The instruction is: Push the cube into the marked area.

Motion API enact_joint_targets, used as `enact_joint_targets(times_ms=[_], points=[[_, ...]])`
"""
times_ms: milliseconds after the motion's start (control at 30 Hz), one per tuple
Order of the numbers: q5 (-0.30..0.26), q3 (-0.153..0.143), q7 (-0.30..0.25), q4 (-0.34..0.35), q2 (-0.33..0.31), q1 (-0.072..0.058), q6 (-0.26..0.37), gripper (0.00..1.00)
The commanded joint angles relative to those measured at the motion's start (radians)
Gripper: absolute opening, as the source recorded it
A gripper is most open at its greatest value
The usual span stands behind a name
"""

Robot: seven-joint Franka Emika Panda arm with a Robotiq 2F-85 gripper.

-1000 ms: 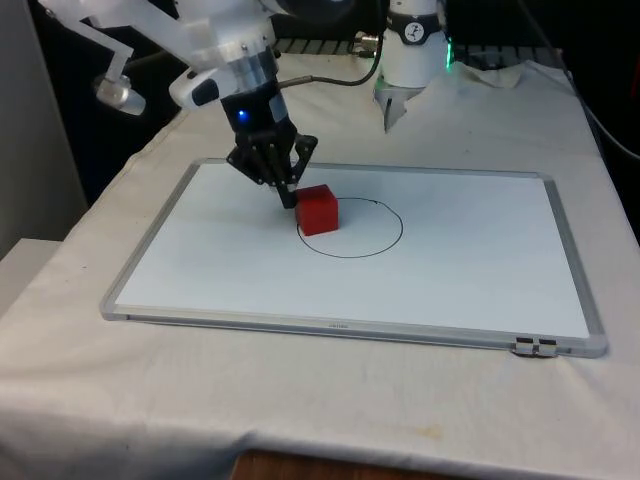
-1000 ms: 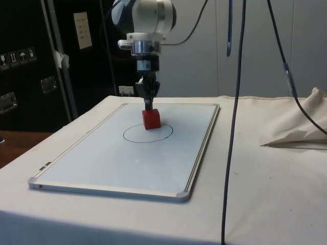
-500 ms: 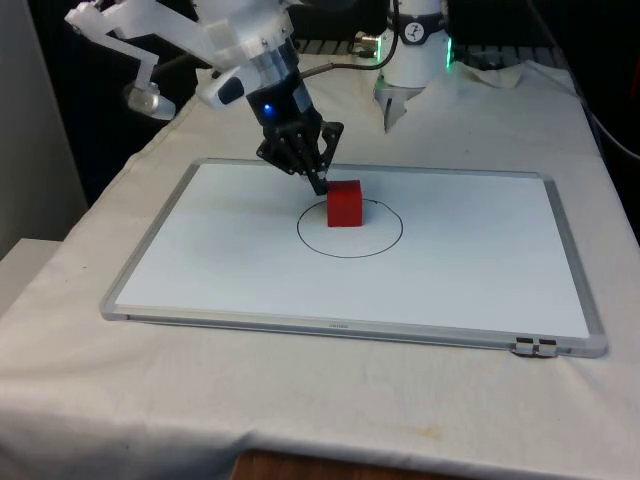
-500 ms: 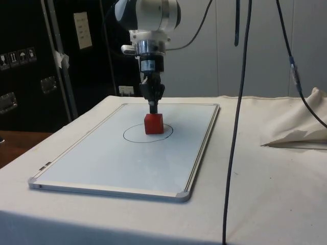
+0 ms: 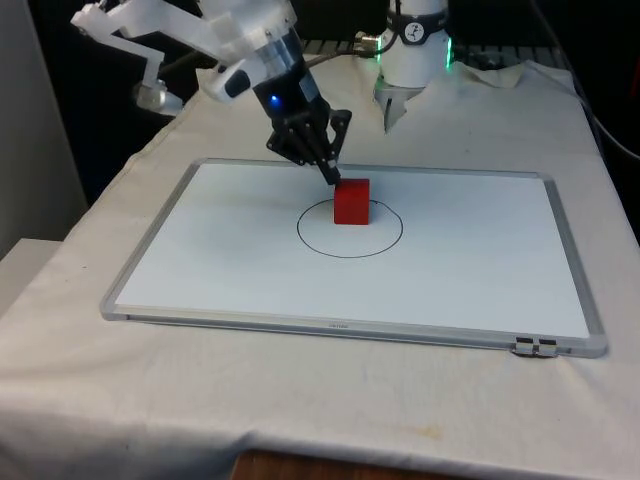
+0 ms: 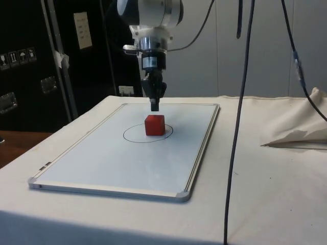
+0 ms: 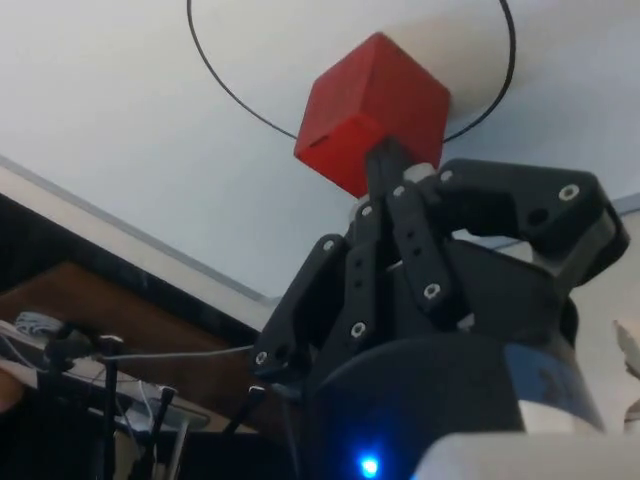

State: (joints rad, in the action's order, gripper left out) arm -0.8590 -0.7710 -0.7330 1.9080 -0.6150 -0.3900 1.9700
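The red cube [image 5: 351, 201] stands inside the black circle [image 5: 299, 236] drawn on the whiteboard [image 5: 230, 260], in the half of the circle nearer the robot. My gripper [image 5: 333, 178] is shut with nothing between its fingers. It tilts down towards the cube's top edge on the front view's left. In the side view the gripper [image 6: 155, 107] hangs a little above the cube [image 6: 155, 125], with a small gap between them, and the circle [image 6: 148, 142] rings the cube. In the wrist view the joined fingertips [image 7: 385, 160] point at the cube [image 7: 372, 110] inside the circle [image 7: 240, 95].
The whiteboard [image 6: 127, 163] has a raised grey frame and lies flat on the white cloth. A black cable [image 6: 234, 132] hangs down at the side view's right, beside a crumpled fold of cloth [image 6: 301, 125].
The cube slid towards the front view's right, from the circle's rim to well inside it. The gripper followed it, then rose off the cube.
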Motion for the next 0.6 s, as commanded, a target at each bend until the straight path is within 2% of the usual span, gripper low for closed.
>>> enact_joint_targets(times_ms=[0,133,167,200,233,267,433,500,533,567], points=[[0.011,-0.007,0.002,-0.009,0.007,0.005,-0.022,0.00],[0.025,-0.036,-0.006,-0.029,0.019,-0.004,-0.060,0.00],[0.025,-0.036,-0.006,-0.029,0.019,-0.004,-0.060,0.00],[0.014,-0.031,-0.011,-0.034,0.010,0.004,-0.059,0.00],[0.030,-0.038,-0.006,-0.032,0.022,-0.004,-0.065,0.00],[0.045,-0.040,-0.005,-0.036,0.036,-0.006,-0.076,0.00],[0.078,-0.036,-0.003,-0.045,0.067,-0.006,-0.095,0.00],[0.092,-0.033,-0.008,-0.050,0.081,-0.003,-0.104,0.00],[0.082,-0.030,-0.009,-0.048,0.076,0.001,-0.099,0.00],[0.094,-0.032,-0.010,-0.051,0.084,-0.003,-0.106,0.00]])
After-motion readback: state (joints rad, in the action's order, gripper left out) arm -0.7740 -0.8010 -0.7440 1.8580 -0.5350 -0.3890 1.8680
